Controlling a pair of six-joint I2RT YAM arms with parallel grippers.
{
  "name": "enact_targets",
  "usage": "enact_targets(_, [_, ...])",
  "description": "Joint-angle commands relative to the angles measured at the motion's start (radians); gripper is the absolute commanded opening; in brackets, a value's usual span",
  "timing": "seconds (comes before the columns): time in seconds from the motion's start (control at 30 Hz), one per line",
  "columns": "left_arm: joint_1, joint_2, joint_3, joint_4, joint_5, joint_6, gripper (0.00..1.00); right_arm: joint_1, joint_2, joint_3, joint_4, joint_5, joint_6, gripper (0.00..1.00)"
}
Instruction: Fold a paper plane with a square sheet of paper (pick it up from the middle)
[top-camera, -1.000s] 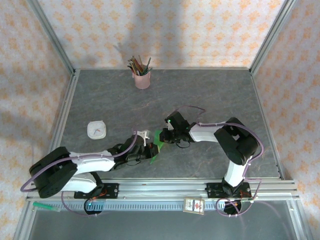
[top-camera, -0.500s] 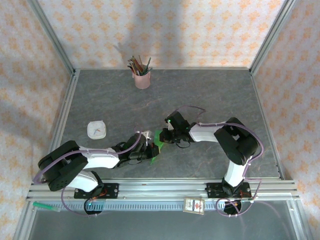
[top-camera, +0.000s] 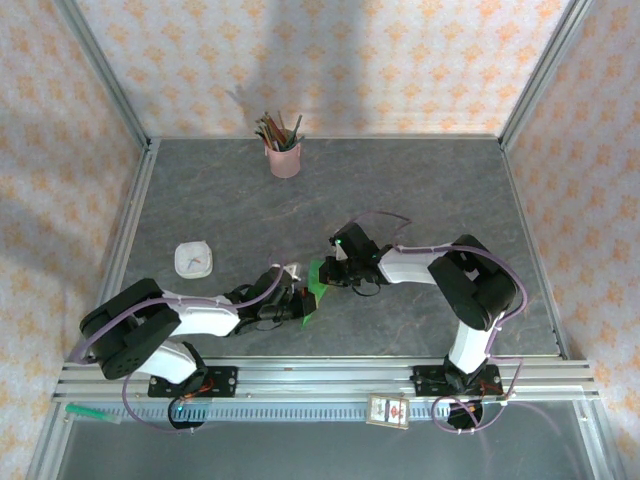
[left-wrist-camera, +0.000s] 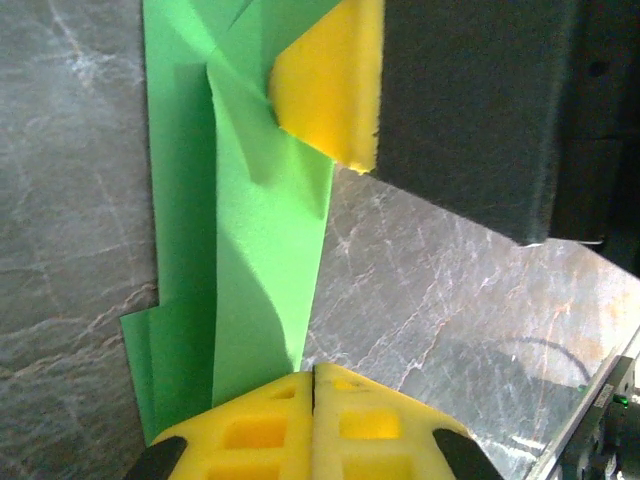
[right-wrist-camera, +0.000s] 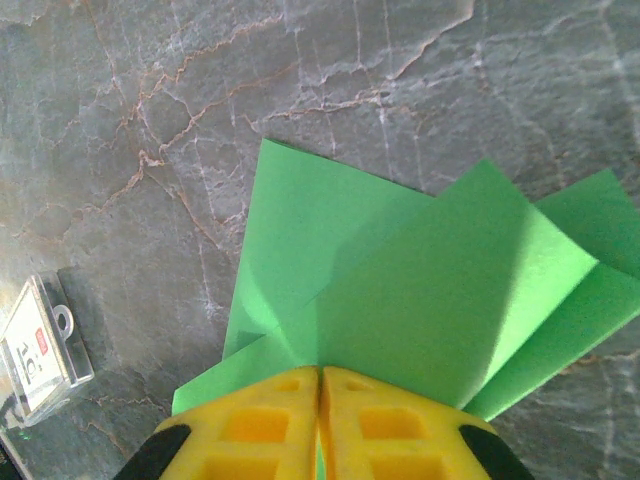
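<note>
Left fingers (left-wrist-camera: 285, 412) newly tight on paper (left-wrist-camera: 255, 260)

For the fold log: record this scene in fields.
paper: green, partly folded, creased, held between the two arms
left jaws: shut on one end of paper
right jaws: shut on the opposite end
pencil cup: far centre of table, upright, apart from the arms
white object: left side of table, apart from paper

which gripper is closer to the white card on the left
Left. The left gripper sits right of the white card, toward the near edge; the right gripper is farther right, beyond it. Both hold the green paper.
</note>
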Motion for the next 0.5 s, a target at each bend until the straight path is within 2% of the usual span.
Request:
enact_targets(0.0, [0.007,0.018,-0.019,-0.026,-0.018,0.028,0.05,-0.005,0.079,-0.037,-0.109,0.118,-0.019,0.11])
enact_targets(0.47, [0.006,0.051,-0.061,-0.036,-0.044,0.038,0.04,-0.004,0.085,-0.037,-0.112,0.117,-0.019,0.11])
